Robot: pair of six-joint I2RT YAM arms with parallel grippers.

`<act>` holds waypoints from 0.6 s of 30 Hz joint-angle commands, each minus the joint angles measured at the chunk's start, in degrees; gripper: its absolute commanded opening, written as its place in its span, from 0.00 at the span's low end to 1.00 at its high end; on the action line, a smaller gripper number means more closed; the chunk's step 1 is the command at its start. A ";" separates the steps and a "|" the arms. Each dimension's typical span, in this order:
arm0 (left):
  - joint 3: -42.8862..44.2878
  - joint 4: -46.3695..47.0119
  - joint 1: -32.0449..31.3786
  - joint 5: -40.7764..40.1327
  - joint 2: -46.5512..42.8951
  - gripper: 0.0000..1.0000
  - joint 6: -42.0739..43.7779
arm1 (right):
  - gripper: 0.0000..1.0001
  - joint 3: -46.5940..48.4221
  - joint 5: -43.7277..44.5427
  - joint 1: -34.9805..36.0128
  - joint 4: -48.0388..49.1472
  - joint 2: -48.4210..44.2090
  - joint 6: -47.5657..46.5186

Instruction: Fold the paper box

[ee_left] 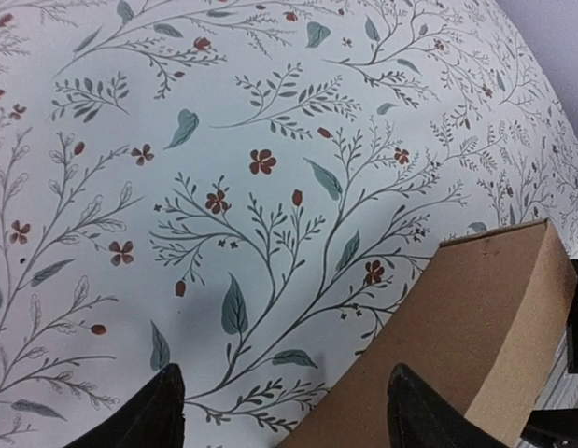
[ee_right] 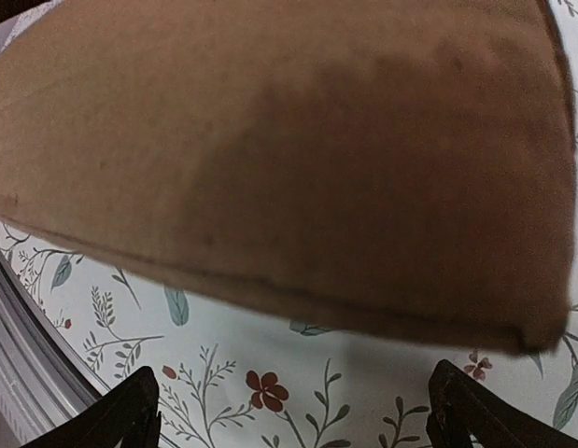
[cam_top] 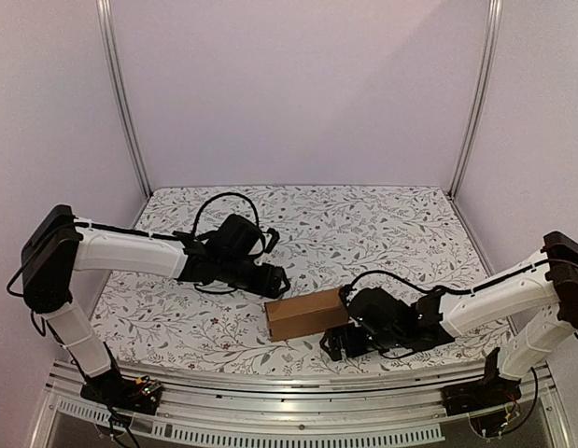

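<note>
The paper box [cam_top: 305, 314] is a small closed brown cardboard box lying on the floral cloth near the table's front middle. My left gripper [cam_top: 275, 280] hovers at its left far corner. In the left wrist view the box [ee_left: 494, 317] fills the lower right; the gripper [ee_left: 289, 422] is open, one fingertip [ee_left: 421, 418] in front of the cardboard, the other over bare cloth. My right gripper [cam_top: 339, 342] sits at the box's near right end. In the right wrist view the box [ee_right: 289, 159] fills the upper frame, slightly blurred; that gripper [ee_right: 303, 420] is open, holding nothing.
The floral cloth [cam_top: 382, 224] covers the table. An aluminium rail [cam_top: 298, 392] runs along the near edge, also seen as the rail [ee_right: 18, 355] in the right wrist view. Upright frame posts [cam_top: 125, 103] and pale walls stand at the back corners.
</note>
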 commanded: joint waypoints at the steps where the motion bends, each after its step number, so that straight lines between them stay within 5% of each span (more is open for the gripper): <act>1: 0.77 -0.49 -0.12 4.96 0.75 0.70 -0.70 | 0.99 2.29 2.48 0.39 2.43 2.74 1.88; 18: -1.38 -0.09 -5.37 5.89 -1.49 0.60 -2.92 | 0.99 8.28 16.20 0.43 7.54 12.76 3.84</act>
